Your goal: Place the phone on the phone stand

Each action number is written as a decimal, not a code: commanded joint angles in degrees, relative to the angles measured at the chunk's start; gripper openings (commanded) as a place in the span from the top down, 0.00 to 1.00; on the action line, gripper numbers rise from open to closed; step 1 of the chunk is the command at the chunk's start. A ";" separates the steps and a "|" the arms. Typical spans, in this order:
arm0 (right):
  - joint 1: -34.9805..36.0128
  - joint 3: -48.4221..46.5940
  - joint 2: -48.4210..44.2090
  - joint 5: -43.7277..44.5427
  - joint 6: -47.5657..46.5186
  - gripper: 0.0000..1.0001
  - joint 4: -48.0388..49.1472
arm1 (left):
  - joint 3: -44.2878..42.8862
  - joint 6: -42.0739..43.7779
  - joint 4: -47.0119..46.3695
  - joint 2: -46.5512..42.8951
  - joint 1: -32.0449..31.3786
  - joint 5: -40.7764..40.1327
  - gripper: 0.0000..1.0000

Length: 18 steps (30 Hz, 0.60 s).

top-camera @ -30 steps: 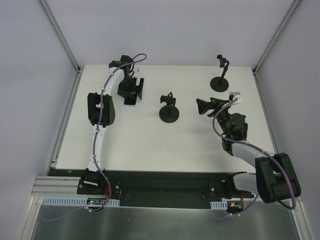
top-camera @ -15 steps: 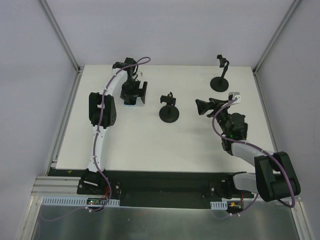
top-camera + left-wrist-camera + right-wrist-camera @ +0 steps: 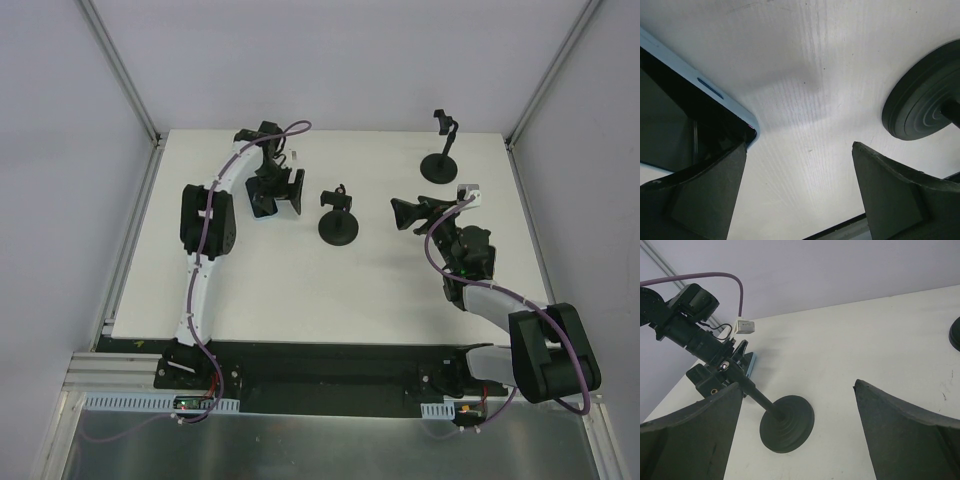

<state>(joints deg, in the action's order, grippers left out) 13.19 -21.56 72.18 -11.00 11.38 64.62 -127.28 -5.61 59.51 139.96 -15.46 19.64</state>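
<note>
Seen from above, the left arm's wrist has swung a little to the right over the last second, toward the nearer stand, while the right arm has not moved. The left gripper (image 3: 279,190) now hangs low over the white table (image 3: 300,290) with its jaws spread wide and nothing between them. The pale-blue-edged phone with a dark screen (image 3: 670,125) lies in the left half of the table, one corner against the gripper's left finger (whether that finger presses on it cannot be told). It has turned and shifted slightly, but the grasp looks not yet made and the placing still lies ahead. The right gripper (image 3: 796,385) is also wide open and empty. Counted: one phone; two black round-based phone stands, one mid-table (image 3: 338,228) and one at the far right (image 3: 440,165); two arms.
</note>
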 commanded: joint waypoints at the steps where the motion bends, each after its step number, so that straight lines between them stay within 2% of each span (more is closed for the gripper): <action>1: -0.45 -1.20 -0.38 -0.42 0.40 0.04 4.73 | 2.12 -1.95 0.00 -3.82 -2.02 3.91 0.16; 7: -0.71 -1.03 -0.46 -0.33 0.31 0.04 4.73 | 10.98 -3.53 -3.07 -9.26 -4.83 5.23 0.21; 10: -0.80 -1.03 -0.38 -0.33 0.40 0.04 4.81 | 14.85 -5.20 -5.45 -14.79 -5.36 1.03 0.22; 13: -0.97 -1.03 -0.20 -0.42 0.66 0.04 4.81 | 16.89 -8.18 -7.03 -19.80 -5.37 -6.43 0.13; 15: -0.89 -1.03 -0.03 -0.33 0.84 0.04 4.99 | 17.33 -10.91 -7.38 -21.83 -5.28 -10.56 0.03; 18: -0.97 -0.94 -0.11 -0.16 0.93 0.04 4.99 | 17.68 -15.56 -7.56 -23.07 -5.28 -14.35 0.01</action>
<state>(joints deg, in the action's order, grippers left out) 12.71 -21.56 72.18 -10.98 11.55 64.93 -110.00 -13.76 53.36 122.37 -21.52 14.11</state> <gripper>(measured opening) 0.964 0.986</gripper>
